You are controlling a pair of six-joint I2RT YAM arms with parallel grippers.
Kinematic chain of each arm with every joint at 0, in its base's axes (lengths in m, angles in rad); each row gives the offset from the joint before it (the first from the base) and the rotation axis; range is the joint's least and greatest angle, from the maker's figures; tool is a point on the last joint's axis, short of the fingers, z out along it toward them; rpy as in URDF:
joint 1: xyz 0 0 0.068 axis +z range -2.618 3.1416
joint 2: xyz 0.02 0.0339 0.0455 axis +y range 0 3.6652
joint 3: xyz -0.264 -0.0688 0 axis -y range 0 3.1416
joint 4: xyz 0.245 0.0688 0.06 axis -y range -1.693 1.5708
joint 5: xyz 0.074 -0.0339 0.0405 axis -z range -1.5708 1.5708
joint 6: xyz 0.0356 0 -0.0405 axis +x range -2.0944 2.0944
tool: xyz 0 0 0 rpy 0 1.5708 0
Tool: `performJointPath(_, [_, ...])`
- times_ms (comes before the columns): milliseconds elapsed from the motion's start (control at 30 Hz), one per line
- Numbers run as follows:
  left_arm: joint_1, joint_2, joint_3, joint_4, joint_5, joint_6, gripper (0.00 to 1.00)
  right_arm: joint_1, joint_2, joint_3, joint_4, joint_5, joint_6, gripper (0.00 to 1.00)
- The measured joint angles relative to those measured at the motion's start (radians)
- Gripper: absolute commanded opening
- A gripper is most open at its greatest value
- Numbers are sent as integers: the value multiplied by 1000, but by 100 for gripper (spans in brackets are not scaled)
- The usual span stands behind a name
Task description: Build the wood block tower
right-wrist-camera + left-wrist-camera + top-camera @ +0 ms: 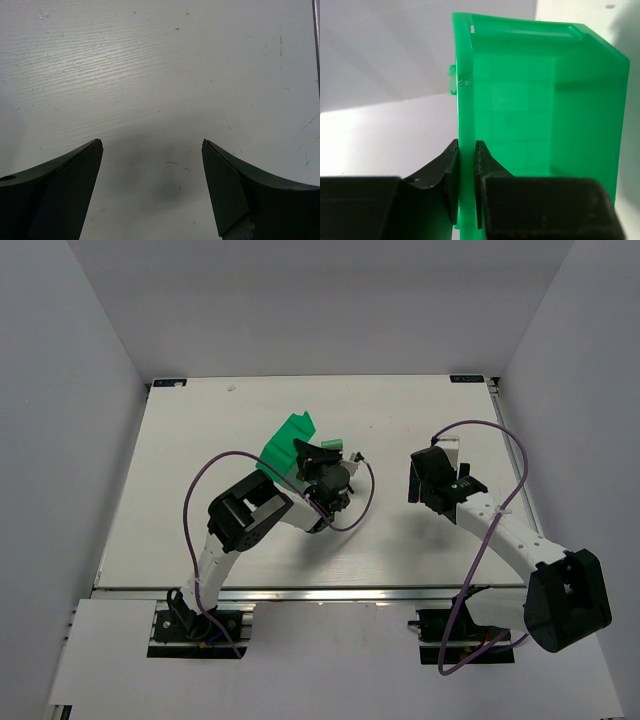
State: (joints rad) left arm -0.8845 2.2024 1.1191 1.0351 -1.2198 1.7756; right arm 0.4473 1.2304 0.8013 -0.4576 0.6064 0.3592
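Observation:
My left gripper (303,454) is shut on the side wall of a green plastic bin (285,442) at the table's middle. In the left wrist view the gripper (466,150) has both pads tight against the thin green wall (465,90), and the bin's inside (545,110) shows no blocks. In the top view a few tiny pieces, green (333,445) and whitish-brown (353,455), show just right of the left gripper; I cannot tell whether they are stacked. My right gripper (428,480) is open and empty over bare table (152,142).
The white table (200,440) is bounded by grey walls on three sides. Purple cables loop over both arms. The right arm's elbow (568,600) hangs past the near right edge.

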Motion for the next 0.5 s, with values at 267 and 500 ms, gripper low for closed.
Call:
performJointPath(267, [58,-3,64,227,-13,158,0,0,-10,-1,0,0,0,86])
performJointPath(500, [113,-132,81,216,-50,-1,0,0,-24,-14,3,-5,2,86])
